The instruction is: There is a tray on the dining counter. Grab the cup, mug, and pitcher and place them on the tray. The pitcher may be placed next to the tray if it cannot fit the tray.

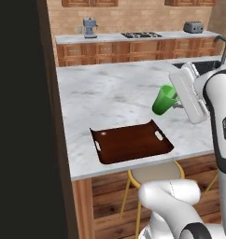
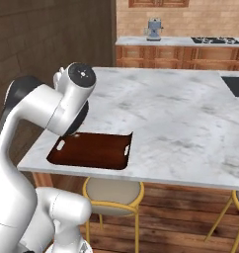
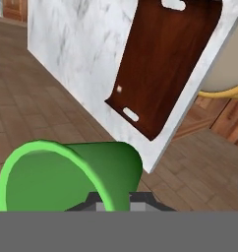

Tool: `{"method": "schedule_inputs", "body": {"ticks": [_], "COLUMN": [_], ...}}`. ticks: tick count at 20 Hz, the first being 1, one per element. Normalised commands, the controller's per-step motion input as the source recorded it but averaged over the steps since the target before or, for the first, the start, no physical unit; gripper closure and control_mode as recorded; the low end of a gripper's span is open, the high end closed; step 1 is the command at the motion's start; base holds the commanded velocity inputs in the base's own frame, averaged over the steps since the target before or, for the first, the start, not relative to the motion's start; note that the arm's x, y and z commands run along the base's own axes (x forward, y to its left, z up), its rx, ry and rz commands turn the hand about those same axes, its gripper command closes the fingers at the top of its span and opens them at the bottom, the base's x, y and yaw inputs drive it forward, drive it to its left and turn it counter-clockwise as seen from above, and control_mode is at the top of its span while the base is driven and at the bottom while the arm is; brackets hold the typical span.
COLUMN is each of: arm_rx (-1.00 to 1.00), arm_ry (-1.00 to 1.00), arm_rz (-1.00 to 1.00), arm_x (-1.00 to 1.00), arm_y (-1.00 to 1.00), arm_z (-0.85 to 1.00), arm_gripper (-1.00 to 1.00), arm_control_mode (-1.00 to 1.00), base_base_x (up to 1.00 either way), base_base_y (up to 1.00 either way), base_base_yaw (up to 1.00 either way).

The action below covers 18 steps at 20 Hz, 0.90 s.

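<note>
Your green cup (image 1: 164, 99) hangs tilted in the air above the table (image 1: 110, 93), its mouth turned sideways, just beside the white hand on your arm's left side in the left base view. In the hand view the cup (image 3: 67, 174) lies right at the gripper (image 3: 113, 205), rim toward the camera, and the jaws are pinching its wall (the fingertips themselves are mostly hidden behind it). The dark brown tray (image 1: 132, 141) sits at the table's near edge, well apart from the cup, with nothing on it. Beneath that edge you can see a stool (image 1: 154, 173) with yellow legs. A coffee machine (image 1: 89, 28) stands on the far counter.
</note>
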Motion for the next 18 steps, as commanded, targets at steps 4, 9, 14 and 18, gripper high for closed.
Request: {"method": "schedule_inputs", "body": {"ticks": [4,9,14,18], "arm_rx": [0.00,0.00,-0.03,-0.09], "arm_ry": [0.00,0.03,0.16,0.17], "arm_rz": [0.00,0.02,0.06,0.06], "arm_x": [0.00,0.05,0.34,0.37], "arm_y": [0.00,0.04,0.27,0.33], "arm_z": [0.00,-0.01,-0.10,-0.30], "arm_gripper": [1.00,1.00,1.00,1.00], "arm_control_mode": [1.00,-1.00,-1.00,-1.00], "base_base_x": [0.31,0.22,0.00,0.00], "base_base_y": [0.19,0.13,0.00,0.00], "base_base_yaw": [0.05,0.07,0.00,0.00]}}
